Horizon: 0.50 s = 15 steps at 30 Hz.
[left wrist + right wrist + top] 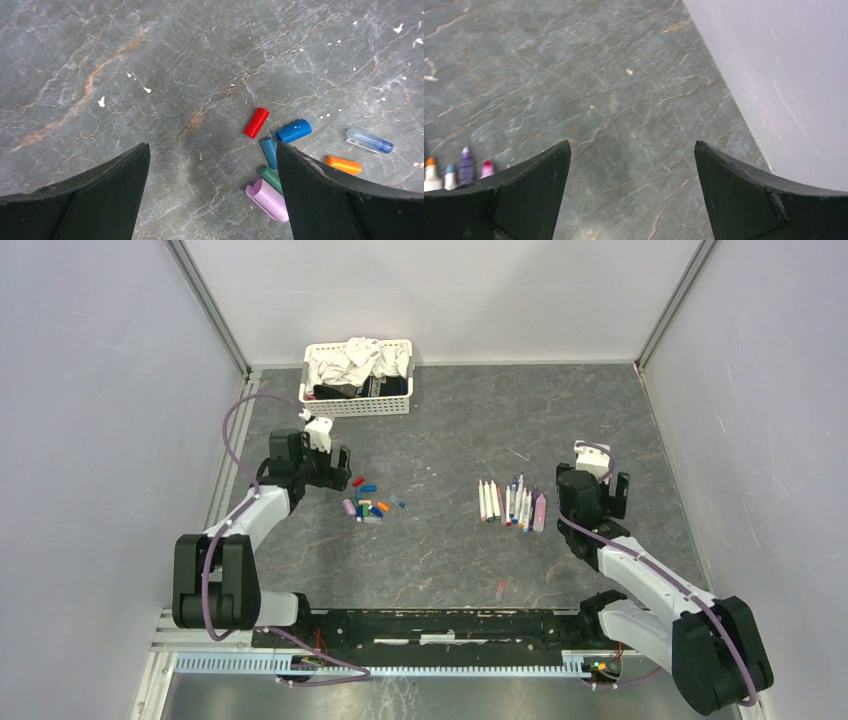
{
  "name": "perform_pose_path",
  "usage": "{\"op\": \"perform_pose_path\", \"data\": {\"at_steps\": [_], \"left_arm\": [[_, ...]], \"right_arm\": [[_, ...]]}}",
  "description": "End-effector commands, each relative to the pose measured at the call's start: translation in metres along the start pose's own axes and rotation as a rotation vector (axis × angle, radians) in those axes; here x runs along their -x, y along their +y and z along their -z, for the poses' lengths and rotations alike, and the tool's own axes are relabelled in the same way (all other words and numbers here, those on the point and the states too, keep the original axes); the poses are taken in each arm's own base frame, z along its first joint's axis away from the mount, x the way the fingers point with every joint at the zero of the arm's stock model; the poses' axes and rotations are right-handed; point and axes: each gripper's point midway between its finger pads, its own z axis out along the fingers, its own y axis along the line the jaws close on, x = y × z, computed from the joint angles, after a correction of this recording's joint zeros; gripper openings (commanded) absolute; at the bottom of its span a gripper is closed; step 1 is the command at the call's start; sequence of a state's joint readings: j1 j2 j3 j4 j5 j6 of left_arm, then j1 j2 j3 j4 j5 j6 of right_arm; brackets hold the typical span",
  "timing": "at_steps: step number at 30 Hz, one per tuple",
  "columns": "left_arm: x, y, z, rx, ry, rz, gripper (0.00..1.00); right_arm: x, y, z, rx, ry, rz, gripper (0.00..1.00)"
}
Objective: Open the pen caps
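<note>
While hanging over the table (150, 60), gaping wide and gripping nothing: left end effector (211, 146), right end effector (631, 142). Loose pen caps (292, 131) scattered beside the left one's right finger; pens (466, 167) lined up beyond the right one's left finger.

Nothing readable is showing in any of the views: no text, label, brand, number or sign. The pens (512, 502) and the pen caps (366, 504) are showing only plain colours, and from above they are appearing too small for any print on them to be made out. The white basket (358, 405) at the back of the surface (450, 430) is likewise presenting no lettering.
</note>
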State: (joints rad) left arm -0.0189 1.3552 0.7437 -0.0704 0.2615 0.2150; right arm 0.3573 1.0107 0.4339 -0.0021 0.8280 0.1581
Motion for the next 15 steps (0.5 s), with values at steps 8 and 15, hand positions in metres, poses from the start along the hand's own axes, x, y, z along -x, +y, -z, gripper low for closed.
{"op": "perform_pose_path", "data": {"at_steps": [8, 15], "left_arm": [[-0.004, 0.003, -0.027, 0.04, -0.232, 0.018, 1.0], [0.006, 0.004, -0.008, 0.089, -0.427, -0.034, 1.0]], "right_arm": [[-0.02, -0.032, -0.011, -0.175, -0.216, -0.054, 0.98], [-0.02, -0.025, -0.012, -0.116, -0.3, -0.056, 0.98]]}}
